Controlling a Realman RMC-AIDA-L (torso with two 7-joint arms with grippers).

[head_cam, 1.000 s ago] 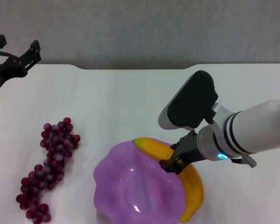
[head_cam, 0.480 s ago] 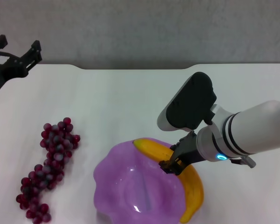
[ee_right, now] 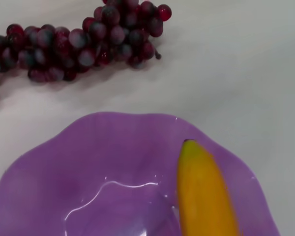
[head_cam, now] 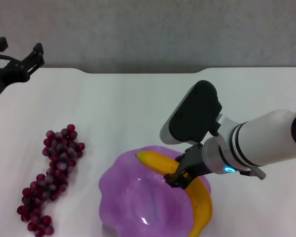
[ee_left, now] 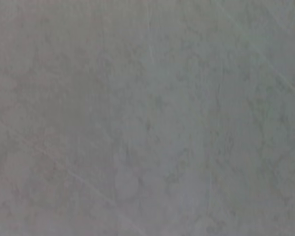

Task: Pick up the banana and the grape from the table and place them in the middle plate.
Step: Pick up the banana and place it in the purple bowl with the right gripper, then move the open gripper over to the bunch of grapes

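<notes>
My right gripper (head_cam: 180, 177) is shut on the yellow banana (head_cam: 155, 163) near its middle. It holds the banana over the right side of the purple scalloped plate (head_cam: 118, 197), which stands at the near middle of the white table (head_cam: 128, 108). The banana's one tip is just inside the plate's far rim and its other end hangs past the near right rim. The right wrist view shows the banana tip (ee_right: 204, 191) above the plate (ee_right: 88, 162). The dark red grape bunch (head_cam: 56, 170) lies on the table left of the plate and also shows in the right wrist view (ee_right: 88, 42). My left gripper (head_cam: 18, 54) is parked, open, at the far left corner.
The table's far edge has a shallow notch (head_cam: 143, 72) with a grey wall behind it. The left wrist view shows only a plain grey surface.
My right gripper has moved left with the banana, bringing it farther over the plate. The grapes, the plate and the left arm have not moved.
</notes>
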